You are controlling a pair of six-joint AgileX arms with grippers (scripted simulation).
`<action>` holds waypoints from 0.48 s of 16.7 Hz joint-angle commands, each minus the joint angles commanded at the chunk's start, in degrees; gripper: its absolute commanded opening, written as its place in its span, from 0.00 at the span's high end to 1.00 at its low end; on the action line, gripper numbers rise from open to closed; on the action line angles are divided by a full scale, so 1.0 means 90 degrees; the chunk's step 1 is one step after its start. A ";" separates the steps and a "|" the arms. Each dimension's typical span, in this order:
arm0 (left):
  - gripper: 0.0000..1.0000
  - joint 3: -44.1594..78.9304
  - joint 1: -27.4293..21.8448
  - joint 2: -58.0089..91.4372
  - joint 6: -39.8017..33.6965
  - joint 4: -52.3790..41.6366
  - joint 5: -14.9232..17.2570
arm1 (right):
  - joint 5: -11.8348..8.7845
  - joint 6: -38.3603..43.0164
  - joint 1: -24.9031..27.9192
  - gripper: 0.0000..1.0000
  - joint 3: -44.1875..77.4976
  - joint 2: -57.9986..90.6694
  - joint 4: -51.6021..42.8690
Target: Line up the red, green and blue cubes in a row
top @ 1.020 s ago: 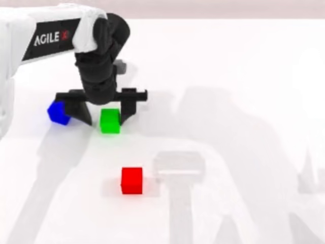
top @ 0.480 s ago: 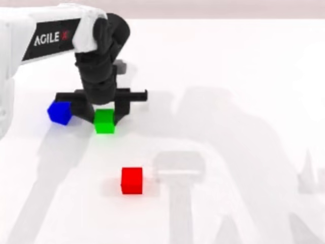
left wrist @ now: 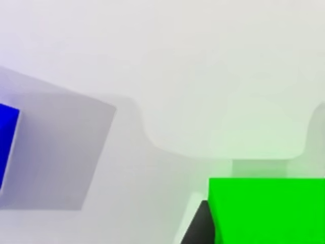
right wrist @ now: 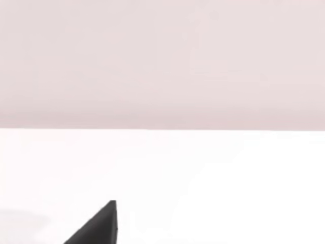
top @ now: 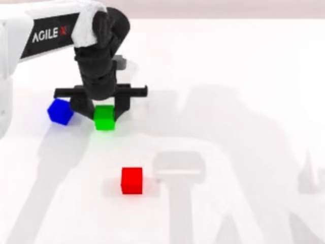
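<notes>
Red is seen nearest: the red cube (top: 132, 180) rests alone at the table's near middle, well apart from the others. Farther back, the green cube (top: 104, 117) is clenched between the jaws of the left gripper (top: 102, 113), with the blue cube (top: 60, 111) lying just beside it to the left. The carrying of green appears to be the step in hand. A set-down in line with the other cubes is called for next. The right arm is not seen from above; of its gripper only a dark tip (right wrist: 96, 226) is shown.
</notes>
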 joint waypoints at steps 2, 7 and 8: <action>1.00 0.0331 0.0041 -0.0112 -0.0012 -0.0500 -0.0004 | 0.0000 0.0000 0.0000 0.00 0.0000 0.0000 0.0000; 1.00 0.0885 0.0107 -0.0345 -0.0013 -0.1258 0.0000 | 0.0000 0.0000 0.0000 0.00 0.0000 0.0000 0.0000; 1.00 0.0885 0.0107 -0.0345 -0.0013 -0.1258 0.0000 | 0.0000 0.0000 0.0000 0.00 0.0000 0.0000 0.0000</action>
